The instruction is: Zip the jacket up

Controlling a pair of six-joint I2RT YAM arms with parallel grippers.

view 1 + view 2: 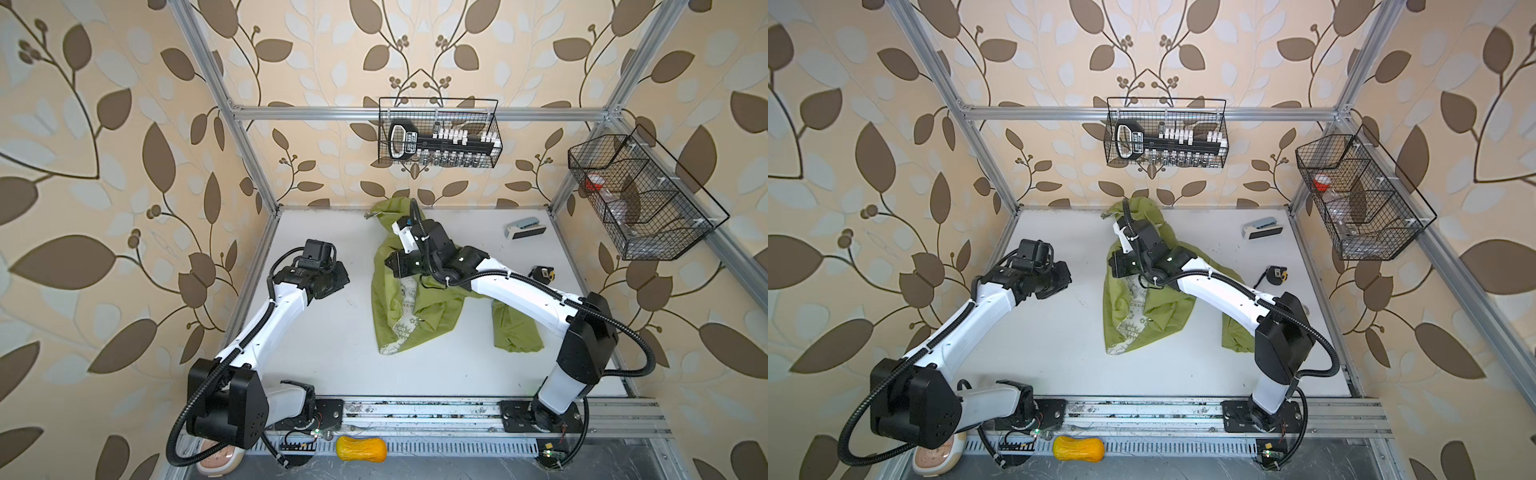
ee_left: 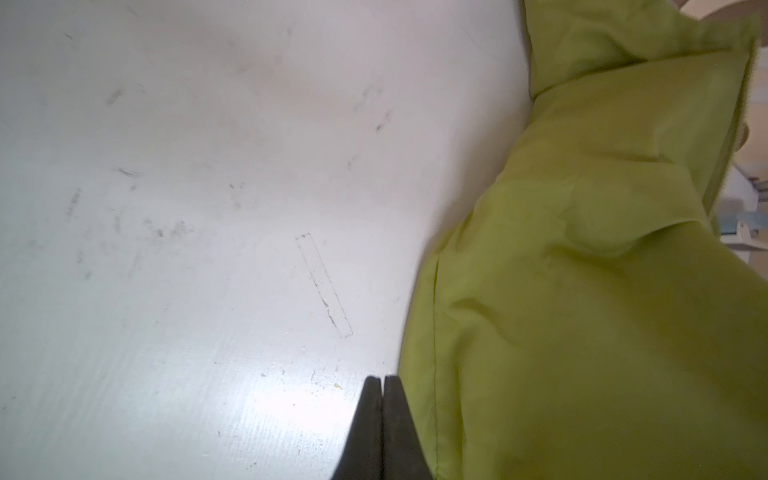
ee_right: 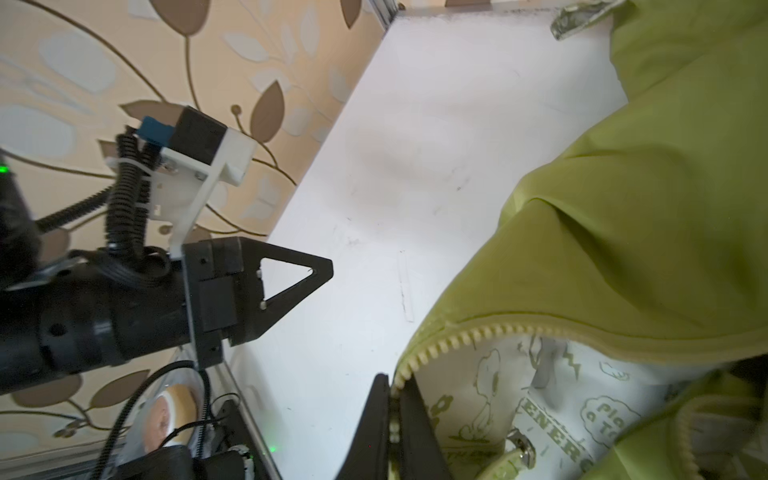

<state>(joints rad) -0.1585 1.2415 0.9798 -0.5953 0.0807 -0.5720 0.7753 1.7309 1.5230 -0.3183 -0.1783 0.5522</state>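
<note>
My right tool (image 3: 392, 384) grips the jacket (image 3: 623, 208) by its toothed edge. My left tool (image 2: 381, 380) is clenched empty over the counter (image 2: 166, 208). I fear a one-handed pull slips the fabric free.

Left arm (image 1: 266, 328) bent at elbow, forearm reaching toward centre. Left end effector (image 2: 381, 379) pressed closed, empty, over worktop (image 2: 208, 208). Right arm (image 1: 519, 286) stretched across middle, wrist angled down. Right end effector (image 3: 392, 388) clamped on jacket (image 3: 623, 208) zipper edge.
</note>
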